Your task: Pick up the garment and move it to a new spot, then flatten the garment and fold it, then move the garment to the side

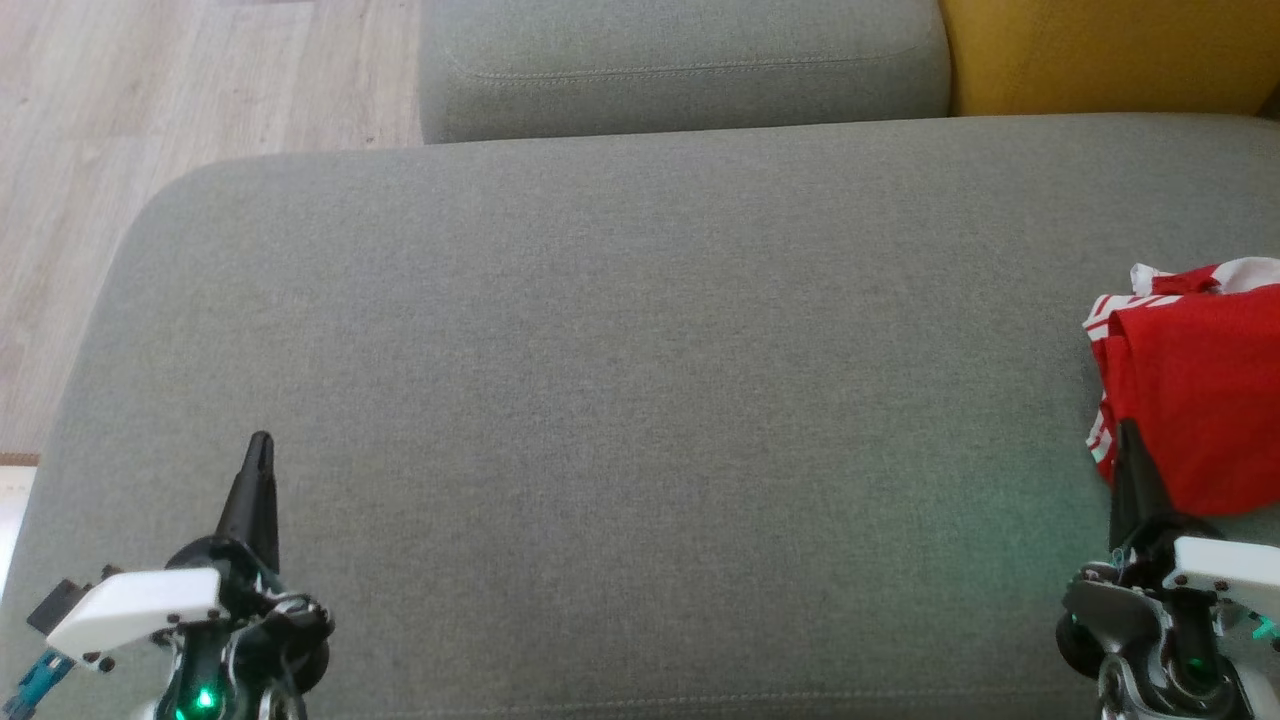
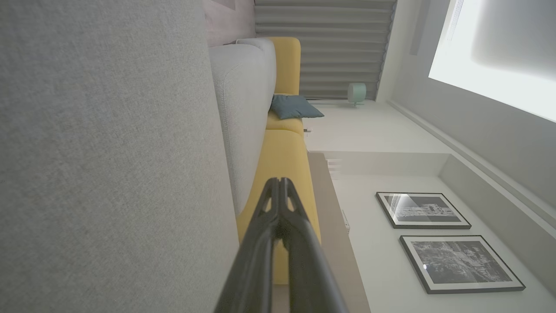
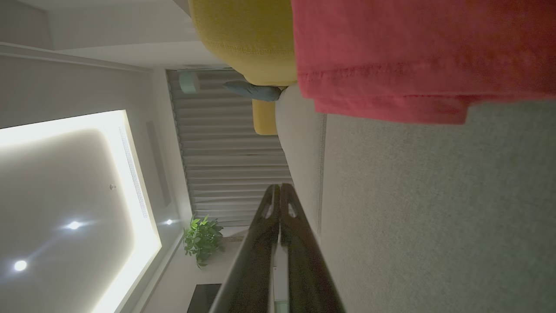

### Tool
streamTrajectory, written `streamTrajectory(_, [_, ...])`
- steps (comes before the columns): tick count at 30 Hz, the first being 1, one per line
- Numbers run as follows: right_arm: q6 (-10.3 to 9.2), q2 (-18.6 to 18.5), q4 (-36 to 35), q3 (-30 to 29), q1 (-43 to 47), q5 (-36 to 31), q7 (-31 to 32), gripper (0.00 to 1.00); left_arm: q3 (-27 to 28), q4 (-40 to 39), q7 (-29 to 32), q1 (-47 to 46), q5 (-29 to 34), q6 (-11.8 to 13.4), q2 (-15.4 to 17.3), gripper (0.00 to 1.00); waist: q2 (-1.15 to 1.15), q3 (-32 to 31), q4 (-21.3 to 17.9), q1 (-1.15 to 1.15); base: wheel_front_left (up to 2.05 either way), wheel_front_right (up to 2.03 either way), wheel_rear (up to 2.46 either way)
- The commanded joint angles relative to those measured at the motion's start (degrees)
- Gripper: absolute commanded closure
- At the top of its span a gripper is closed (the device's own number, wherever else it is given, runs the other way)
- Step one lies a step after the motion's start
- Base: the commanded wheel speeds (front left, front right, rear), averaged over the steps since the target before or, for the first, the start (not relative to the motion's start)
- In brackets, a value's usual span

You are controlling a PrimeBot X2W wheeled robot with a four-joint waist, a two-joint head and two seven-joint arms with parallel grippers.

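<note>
A big grey sofa seat (image 1: 600, 400) is near. A yellow cushion (image 1: 1100, 50) sits far right. The wood floor (image 1: 150, 100) is far left. The room has grey curtains (image 2: 339, 43), a green plant (image 3: 202, 239) and a bright ceiling light (image 3: 65, 182).

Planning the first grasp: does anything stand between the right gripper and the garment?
Nothing visible does. The shut right gripper points at the near edge of the red garment, and both are over the grey cushion.

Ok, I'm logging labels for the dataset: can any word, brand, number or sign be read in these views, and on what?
No text can be read anywhere.
The red garment shows white stripes, no lettering.
The upper framed picture and the lower framed picture hold grey images; any marks are too blurred to read.
</note>
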Motion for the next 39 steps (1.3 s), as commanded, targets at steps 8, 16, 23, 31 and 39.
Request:
streamTrajectory(8, [0.22, -0.4, -1.8, 0.8, -2.8, -0.3, 0.6, 1.0, 2.0, -1.5, 0.4, -3.0, 0.6, -0.4, 0.3, 1.0, 0.0, 0.0, 0.0, 0.0, 0.0, 0.0, 0.0])
streamTrajectory(16, [0.22, -0.3, -1.8, 0.7, -2.8, -0.4, 0.7, 1.0, 2.1, -1.5, 0.5, -3.1, 0.6, -0.4, 0.2, 1.0, 0.0, 0.0, 0.0, 0.0, 0.0, 0.0, 0.0])
streamTrajectory(23, [0.22, -0.2, -1.8, 0.6, -2.8, -0.4, 0.8, 1.0, 2.1, -1.5, 0.6, -3.1, 0.7, -0.4, 0.2, 1.0, 0.0, 0.0, 0.0, 0.0, 0.0, 0.0, 0.0])
streamTrajectory(31, [0.22, -0.2, -1.8, 0.5, -2.9, -0.5, 0.8, 1.0, 2.2, -1.5, 0.6, -3.1, 0.8, -0.4, 0.1, 1.0, 0.0, 0.0, 0.0, 0.0, 0.0, 0.0, 0.0])
streamTrajectory(39, [0.22, -0.1, -1.8, 0.4, -2.9, -0.6, 0.9, 1.0, 2.3, -1.5, 0.7, -3.1, 0.8, -0.4, 0.1, 1.0, 0.0, 0.0, 0.0, 0.0, 0.0, 0.0, 0.0])
